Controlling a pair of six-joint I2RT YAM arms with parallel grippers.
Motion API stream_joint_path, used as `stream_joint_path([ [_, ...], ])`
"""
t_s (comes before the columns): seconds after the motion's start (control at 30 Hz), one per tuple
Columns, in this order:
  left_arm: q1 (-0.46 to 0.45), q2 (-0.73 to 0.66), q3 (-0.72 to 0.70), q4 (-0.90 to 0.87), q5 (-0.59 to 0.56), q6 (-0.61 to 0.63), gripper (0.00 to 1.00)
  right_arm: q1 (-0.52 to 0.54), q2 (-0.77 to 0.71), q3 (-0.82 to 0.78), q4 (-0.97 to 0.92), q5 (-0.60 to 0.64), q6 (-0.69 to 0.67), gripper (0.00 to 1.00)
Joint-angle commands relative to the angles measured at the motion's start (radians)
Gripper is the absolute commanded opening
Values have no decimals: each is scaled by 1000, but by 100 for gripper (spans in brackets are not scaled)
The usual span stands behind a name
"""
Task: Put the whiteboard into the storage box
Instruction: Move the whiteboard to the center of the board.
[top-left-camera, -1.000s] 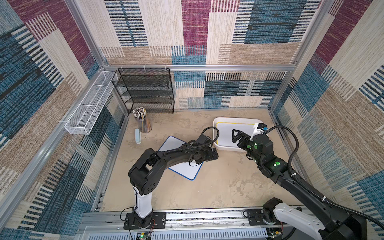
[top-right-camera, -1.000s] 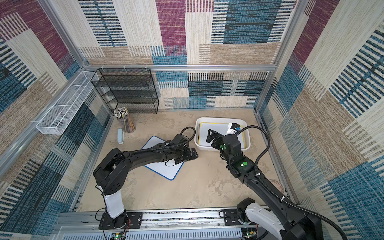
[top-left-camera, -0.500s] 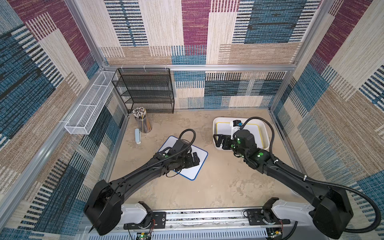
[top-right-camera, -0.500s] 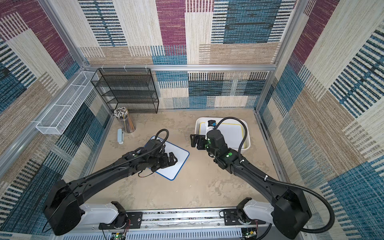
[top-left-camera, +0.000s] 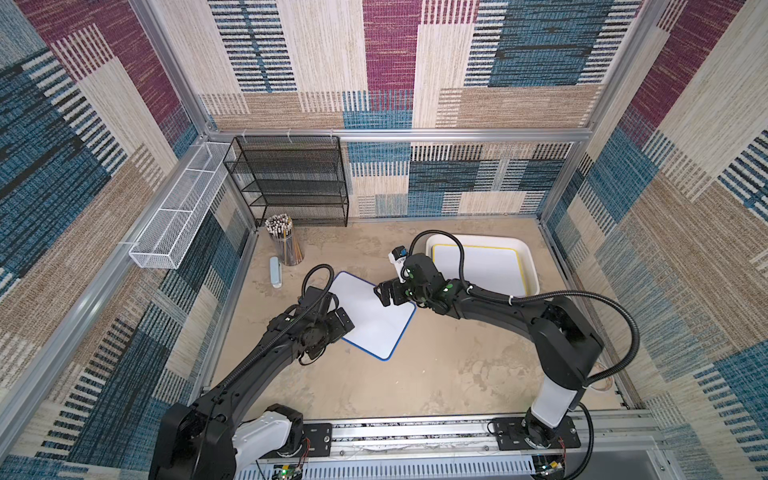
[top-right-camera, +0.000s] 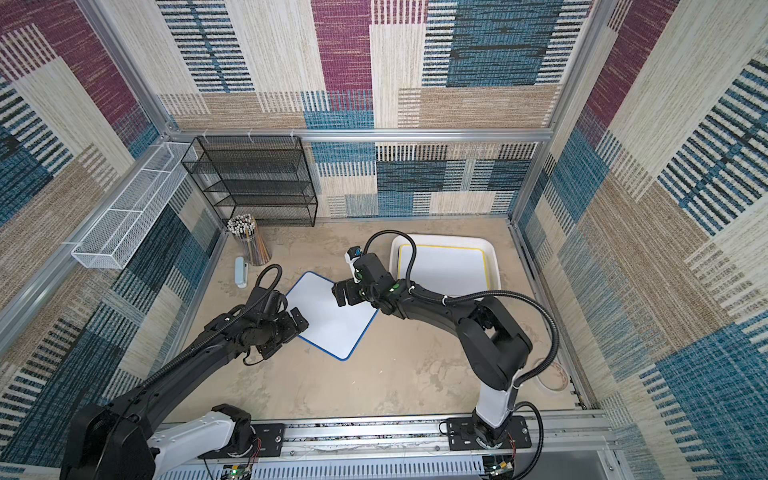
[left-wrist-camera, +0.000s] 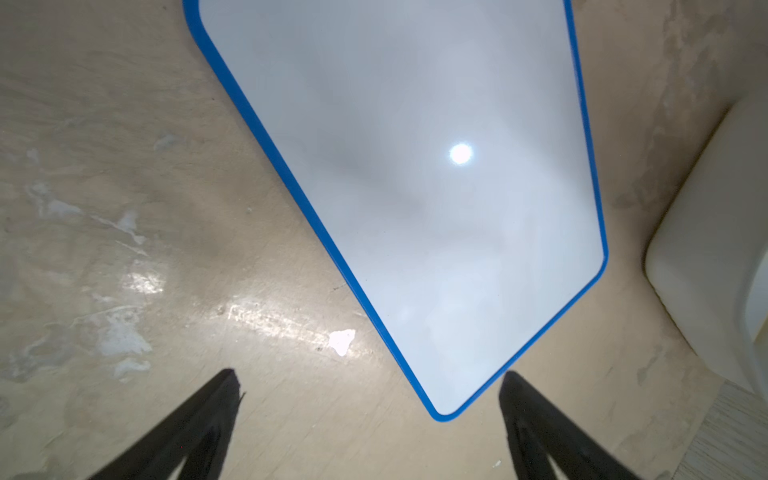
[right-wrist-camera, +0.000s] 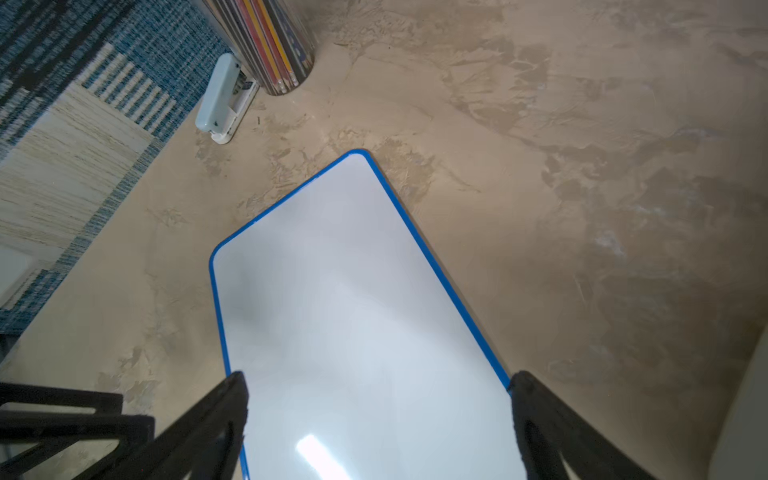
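Whiteboard (top-left-camera: 374, 320) (top-right-camera: 330, 322): blue frame, blank face up, flat on the counter (top-left-camera: 424, 382), turned diagonally. It is outside the box (top-left-camera: 532, 266) (top-right-camera: 493, 257), near its left wall with a strip of bare counter between them. The left wrist view shows that gap, board (left-wrist-camera: 415, 187) to one side and box wall (left-wrist-camera: 715, 232) to the other.

Box: against the right side of the counter, toward the back. A yellow-framed board (top-left-camera: 486, 272) (top-right-camera: 446, 272) lies flat inside it.

Left gripper (top-left-camera: 334, 309) (top-right-camera: 291, 311): low at the board's left corner. Jaws wide apart, holding nothing. In its wrist view (left-wrist-camera: 370, 376) one rounded board corner lies between the two tips, closer to one of them, not pinched.

Right gripper (top-left-camera: 386, 293) (top-right-camera: 343, 294): over the board's corner nearest the box. Jaws wide apart, nothing held. In its wrist view (right-wrist-camera: 379, 376) the white face (right-wrist-camera: 353, 311) fills the gap between the tips, with the blue edge running right by one tip. Cannot tell whether the tips touch the board.

Also present: pencil cup (top-left-camera: 286, 245) (right-wrist-camera: 270, 45) and pale blue stapler (top-left-camera: 275, 272) (right-wrist-camera: 222, 97) side by side at back left, well apart from the board. A black rack (top-left-camera: 291, 183) stands against the back wall, and a white wire tray (top-left-camera: 178, 224) hangs on the left wall.
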Motion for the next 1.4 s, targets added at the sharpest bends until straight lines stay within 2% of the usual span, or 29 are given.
stream_joint_path([
  [0.0,22,41,0,25,4,-15,99,0,69,67,1,-24,-37,100],
  [0.23,62,134,10,73,13,-9,99,0,220,207,-46,-41,-40,100],
  [0.47,77,213,50,90,7,11,99,0,297,228,-41,-24,-21,100],
  [0.77,86,318,95,129,-3,27,99,1,325,211,-31,14,-3,100],
  [1.1,89,430,151,161,-5,48,99,2,303,121,-4,42,17,100],
  [1.37,91,530,255,136,3,104,99,35,196,-76,91,29,116,100],
])
